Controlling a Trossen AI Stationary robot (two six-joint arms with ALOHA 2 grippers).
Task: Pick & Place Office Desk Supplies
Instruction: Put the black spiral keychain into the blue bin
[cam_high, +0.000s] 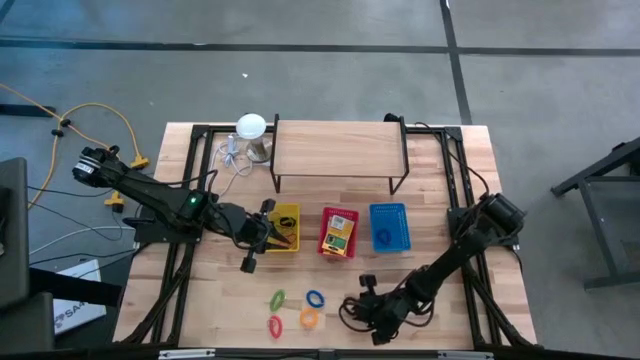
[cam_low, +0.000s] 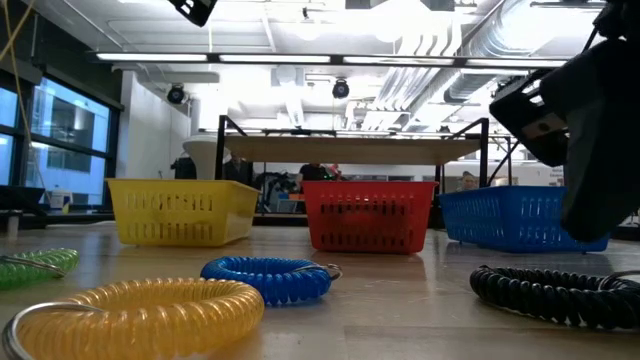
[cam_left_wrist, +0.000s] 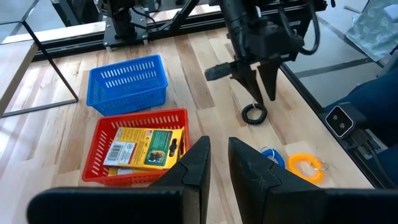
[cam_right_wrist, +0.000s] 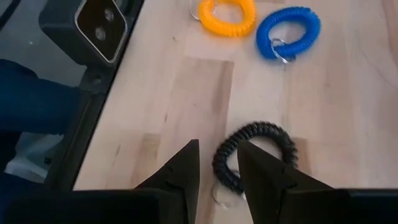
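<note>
Your red basket (cam_left_wrist: 106, 140) held a yellow-and-green card box (cam_left_wrist: 144, 148); the blue basket (cam_left_wrist: 127, 83) at its 3 o'clock held a blue coil ring. Your right gripper (cam_right_wrist: 217, 167) stood parted over the black coil ring (cam_right_wrist: 255, 149) on the counter (cam_high: 440, 190), grasping nothing; left gripper (cam_left_wrist: 216, 163) slightly parted, empty.

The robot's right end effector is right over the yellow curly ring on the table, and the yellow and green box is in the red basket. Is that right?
Not quite. The right end effector is over the black coil ring, not the yellow one; the right wrist view shows the yellow coil ring lying farther off beside the blue one. The yellow and green box does lie in the red basket.
</note>
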